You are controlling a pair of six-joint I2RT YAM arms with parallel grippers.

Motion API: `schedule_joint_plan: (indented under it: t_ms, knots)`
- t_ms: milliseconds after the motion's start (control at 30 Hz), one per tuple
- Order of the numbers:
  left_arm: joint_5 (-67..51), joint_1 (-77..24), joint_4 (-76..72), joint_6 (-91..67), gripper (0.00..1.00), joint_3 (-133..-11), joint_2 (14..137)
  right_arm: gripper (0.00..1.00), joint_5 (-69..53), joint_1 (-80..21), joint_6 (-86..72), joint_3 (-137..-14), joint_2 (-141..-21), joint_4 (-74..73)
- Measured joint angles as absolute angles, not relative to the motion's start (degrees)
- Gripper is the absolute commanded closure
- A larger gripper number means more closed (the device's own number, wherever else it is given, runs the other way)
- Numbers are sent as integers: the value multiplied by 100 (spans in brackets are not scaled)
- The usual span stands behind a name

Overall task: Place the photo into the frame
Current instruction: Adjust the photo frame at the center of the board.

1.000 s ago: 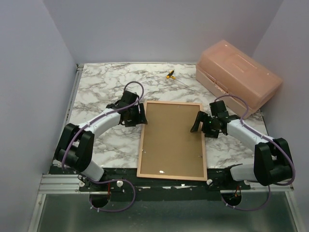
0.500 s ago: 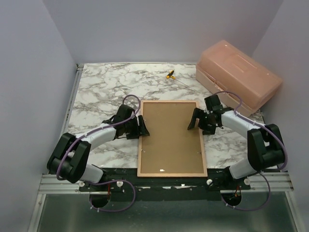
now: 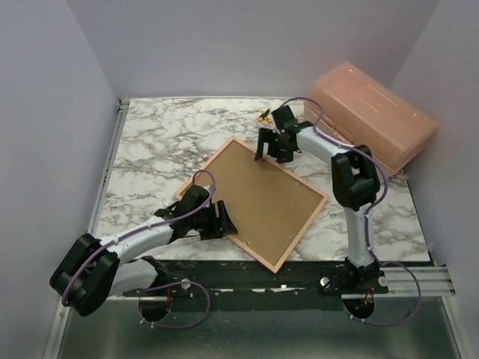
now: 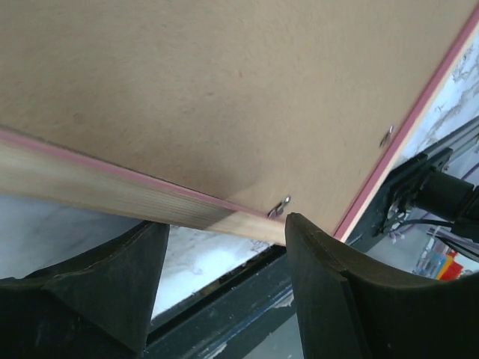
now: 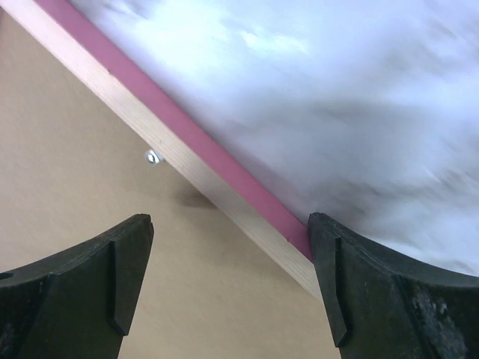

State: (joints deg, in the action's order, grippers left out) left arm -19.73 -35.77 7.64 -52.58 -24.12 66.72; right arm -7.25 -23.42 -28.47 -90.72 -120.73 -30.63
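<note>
Marble counter (image 3: 150,142) carrying frame (image 4: 90,183), lying back-up, skewed. Left fingers (image 4: 337,299) gaping open, straddling its near edge; right fingers (image 5: 75,292) hanging open over far edge.

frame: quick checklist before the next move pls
1. frame lying back up: ok
2. backing board out of the frame: not ok, it sits inside
3. photo located: cannot tell, none in view
4. left gripper open at the frame's near edge: ok
5. right gripper open over the frame's far edge: ok
</note>
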Motion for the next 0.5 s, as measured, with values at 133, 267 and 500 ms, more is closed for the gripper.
schedule_joint_plan:
  t_ms: [133,267,500]
  knots:
    - [-2040,-3833,777,-5610,36,-2320,6554,6,-775,-2781,-2749,-10560,-13013,-3308]
    - [-2051,-4263,635,-5957,34,-2320,6639,0,-543,-2980,-2689,-11174,-13338,-3562]
    - [-2029,-4871,397,-6331,26,-2316,6613,0,523,-2932,-2613,-10908,-12875,-4029]
